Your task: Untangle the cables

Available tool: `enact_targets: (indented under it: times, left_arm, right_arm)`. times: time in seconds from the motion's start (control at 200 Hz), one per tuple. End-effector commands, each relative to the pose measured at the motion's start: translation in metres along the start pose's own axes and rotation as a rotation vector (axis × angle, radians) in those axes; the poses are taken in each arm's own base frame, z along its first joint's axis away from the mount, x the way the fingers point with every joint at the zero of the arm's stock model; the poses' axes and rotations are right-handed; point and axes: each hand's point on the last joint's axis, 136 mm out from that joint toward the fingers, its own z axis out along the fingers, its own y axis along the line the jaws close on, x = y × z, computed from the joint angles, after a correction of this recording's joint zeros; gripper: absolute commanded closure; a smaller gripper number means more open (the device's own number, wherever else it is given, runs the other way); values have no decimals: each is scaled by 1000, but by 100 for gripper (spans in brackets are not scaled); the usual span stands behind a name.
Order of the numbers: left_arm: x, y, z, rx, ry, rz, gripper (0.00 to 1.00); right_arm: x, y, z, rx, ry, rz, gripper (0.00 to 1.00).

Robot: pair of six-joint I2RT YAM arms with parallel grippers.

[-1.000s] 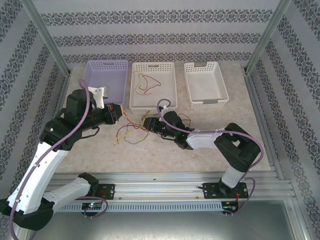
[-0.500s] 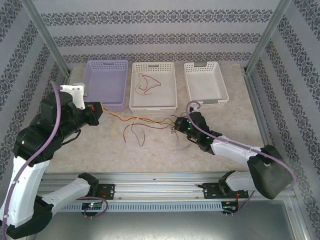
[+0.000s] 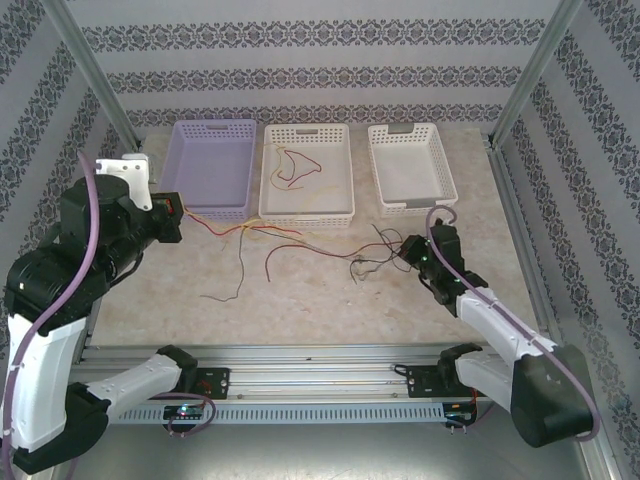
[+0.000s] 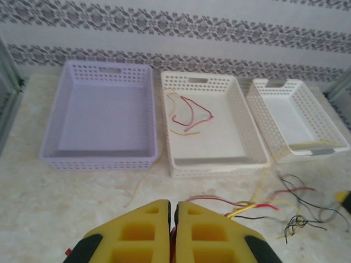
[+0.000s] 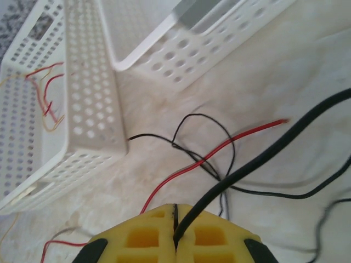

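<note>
- Yellow foam left fingers (image 4: 143, 224) are pressed together with a sliver of red pinched in the seam.
- From above, the left fingers (image 3: 172, 210) sit just off the near-left corner of the purple basket (image 3: 212, 165). The cables (image 3: 300, 238) run straight out of them, so that's one end of the bunch gripped.
- Right fingers (image 5: 151, 235) are closed too, clamped on a black strand that rises out of the seam. The top view has them (image 3: 408, 250) in front of the right basket (image 3: 410, 165).
- The cables are thin red, yellow and black ones. They're strung across the table (image 3: 320, 300) from one pair of fingers to the other, in front of all three baskets.
- The stretch by the left arm is mostly red and yellow, running fairly straight.
- A few loose ends droop toward the near edge around the middle of the table.
- Close to the right fingers it's a messy knot of black loops. On the right wrist cam a red strand (image 5: 219, 150) crosses through one of them.
- The middle basket (image 3: 330, 150) has a red one and a yellowish one lying loose on its floor, apart from the bunch on the table.
</note>
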Motion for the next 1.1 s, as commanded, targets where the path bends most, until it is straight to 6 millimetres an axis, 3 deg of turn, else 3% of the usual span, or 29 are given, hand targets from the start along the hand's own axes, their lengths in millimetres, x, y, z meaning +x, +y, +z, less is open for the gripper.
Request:
enact_targets:
  times: [0.0, 0.135, 0.33, 0.575, 0.839, 0.984, 1.099]
  left_arm:
    - [-15, 20, -19, -98, -67, 53, 100]
    - [-20, 23, -23, -120, -72, 66, 100]
    - [-12, 17, -11, -94, -42, 55, 100]
    - [-42, 48, -43, -263, -159, 81, 100]
    - [-59, 66, -70, -350, -240, 84, 100]
    - [-51, 52, -58, -266, -202, 62, 100]
    - [-37, 27, -33, -144, -128, 40, 100]
  right_arm:
    - [-1, -31, -9, 91, 1, 2, 100]
    - [-11, -46, -15, 99, -20, 65, 100]
    - [-11, -40, -13, 75, 10, 58, 100]
    - [-19, -72, -17, 162, -22, 133, 100]
    - [-30, -85, -10, 182, -15, 179, 100]
    - [-26, -67, -1, 107, 20, 180, 100]
    - [-20, -21, 5, 6, 57, 51, 100]
